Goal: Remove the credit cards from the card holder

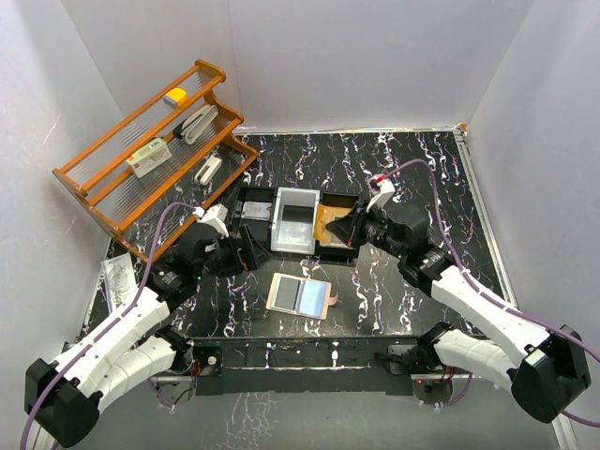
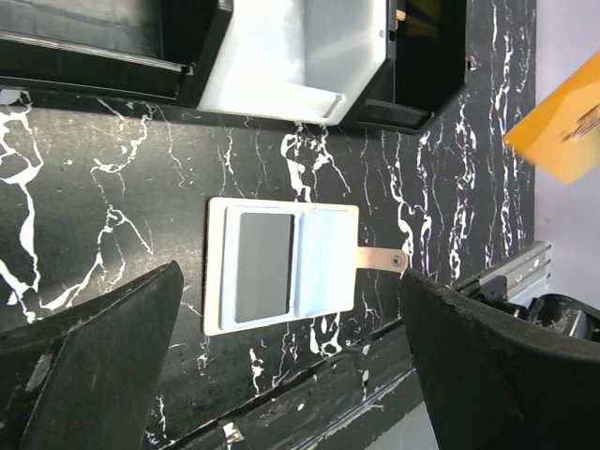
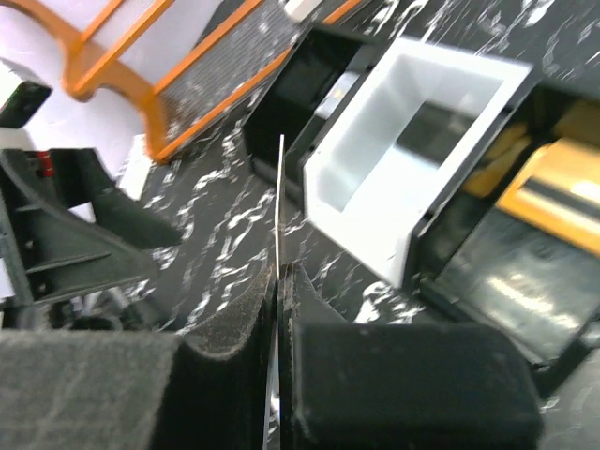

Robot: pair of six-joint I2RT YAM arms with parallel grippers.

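The beige card holder (image 1: 300, 295) lies open and flat on the black marbled table, a blue-grey credit card (image 1: 309, 297) showing inside it. In the left wrist view the card holder (image 2: 323, 267) shows that grey card (image 2: 262, 265) and its snap tab (image 2: 380, 258). My left gripper (image 1: 246, 251) hangs open above and left of it, nothing between its fingers (image 2: 103, 356). My right gripper (image 1: 352, 228) is shut on an orange-brown credit card (image 1: 331, 223) over the tray's right end; the card (image 3: 281, 187) shows edge-on between the pads.
A black-and-grey three-compartment tray (image 1: 255, 208) sits behind the card holder, something orange (image 3: 553, 183) in its right compartment. An orange wooden rack (image 1: 150, 141) with small items stands at the back left. A clear plastic bag (image 1: 117, 278) lies at the left edge.
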